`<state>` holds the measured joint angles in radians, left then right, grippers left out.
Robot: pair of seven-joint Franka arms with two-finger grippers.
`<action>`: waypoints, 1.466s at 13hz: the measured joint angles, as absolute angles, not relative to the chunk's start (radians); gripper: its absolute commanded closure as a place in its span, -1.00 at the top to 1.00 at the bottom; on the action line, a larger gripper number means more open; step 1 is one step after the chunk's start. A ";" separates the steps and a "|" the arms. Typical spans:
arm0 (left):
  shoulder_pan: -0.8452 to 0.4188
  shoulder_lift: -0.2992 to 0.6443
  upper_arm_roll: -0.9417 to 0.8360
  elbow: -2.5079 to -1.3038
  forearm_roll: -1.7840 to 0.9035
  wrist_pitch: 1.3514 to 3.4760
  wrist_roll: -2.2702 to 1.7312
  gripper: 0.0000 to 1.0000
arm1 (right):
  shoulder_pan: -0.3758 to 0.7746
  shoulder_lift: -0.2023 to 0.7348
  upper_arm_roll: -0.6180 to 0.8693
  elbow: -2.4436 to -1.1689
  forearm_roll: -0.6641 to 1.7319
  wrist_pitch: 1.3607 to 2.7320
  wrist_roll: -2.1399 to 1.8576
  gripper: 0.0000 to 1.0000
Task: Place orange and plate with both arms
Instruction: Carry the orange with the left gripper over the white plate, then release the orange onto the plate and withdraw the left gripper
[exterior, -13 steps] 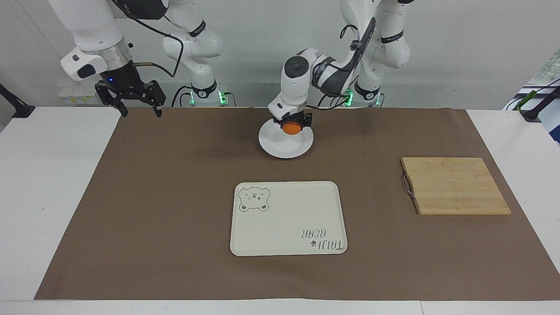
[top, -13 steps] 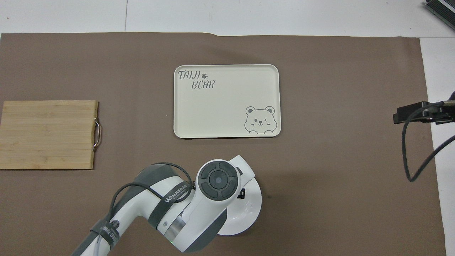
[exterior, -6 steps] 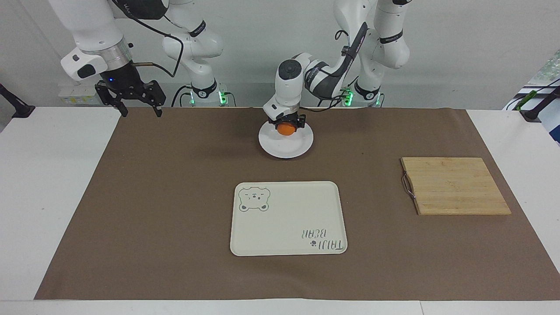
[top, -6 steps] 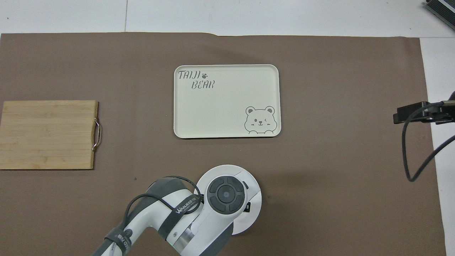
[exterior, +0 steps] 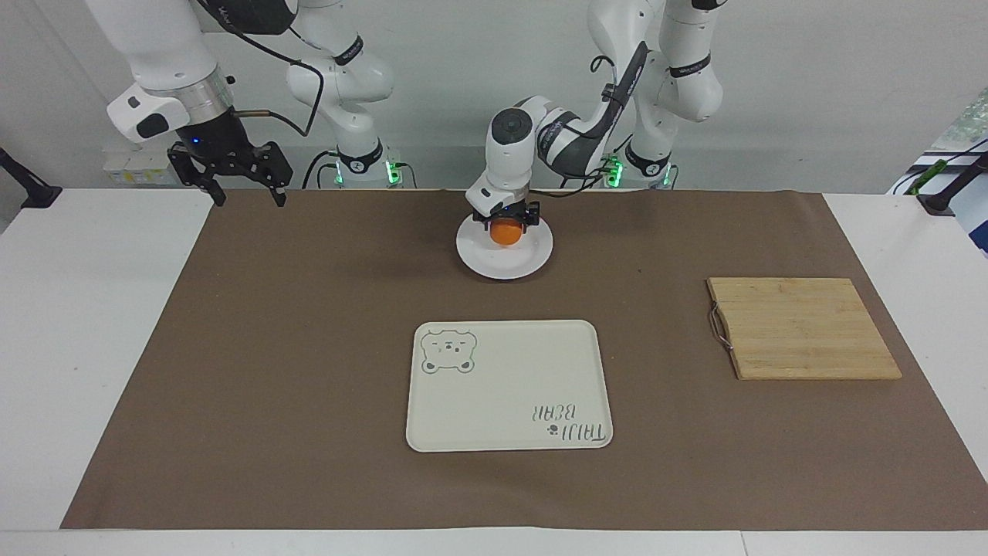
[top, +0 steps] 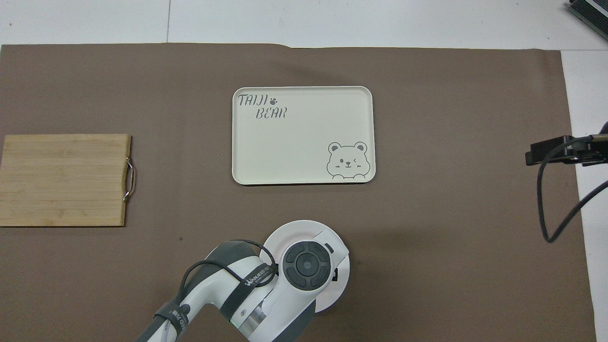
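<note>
The orange (exterior: 505,232) is between the fingers of my left gripper (exterior: 505,222), which is opening around it right at the surface of the white plate (exterior: 502,262). Whether the orange rests on the plate I cannot tell. The plate lies on the brown mat close to the robots, mid-table. In the overhead view the left arm's wrist covers the orange and most of the plate (top: 292,230). My right gripper (exterior: 230,184) is open and empty, held up over the mat's edge at the right arm's end, and waits.
A cream bear tray (exterior: 509,386) lies farther from the robots than the plate. A bamboo cutting board (exterior: 803,328) with a metal handle lies toward the left arm's end. A brown mat (exterior: 309,347) covers the table.
My left gripper has shifted with the orange a little toward the right arm's end over the plate and come slightly lower. The plate and the right arm have not moved.
</note>
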<state>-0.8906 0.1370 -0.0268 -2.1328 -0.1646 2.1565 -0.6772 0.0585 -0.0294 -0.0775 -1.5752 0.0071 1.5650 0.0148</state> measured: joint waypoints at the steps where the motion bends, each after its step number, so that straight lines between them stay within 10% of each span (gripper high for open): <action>1: -0.891 0.137 -0.027 -2.132 -0.165 2.160 -0.678 1.00 | 0.058 -0.029 -0.077 -1.575 0.007 1.565 0.015 1.00; 8: -0.854 0.085 0.005 -2.088 -0.165 2.161 -0.680 1.00 | 0.058 -0.029 -0.077 -1.575 0.007 1.564 0.015 1.00; 19: -0.303 0.039 0.018 -1.684 -0.059 1.773 0.024 1.00 | 0.063 -0.070 -0.060 -1.671 0.026 1.566 0.015 1.00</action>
<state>-0.3027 0.0391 0.0181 -1.6840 -0.0588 1.7727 0.0239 0.0632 -0.0699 -0.0598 -1.6708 0.0257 1.5665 0.0148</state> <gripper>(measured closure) 0.000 0.000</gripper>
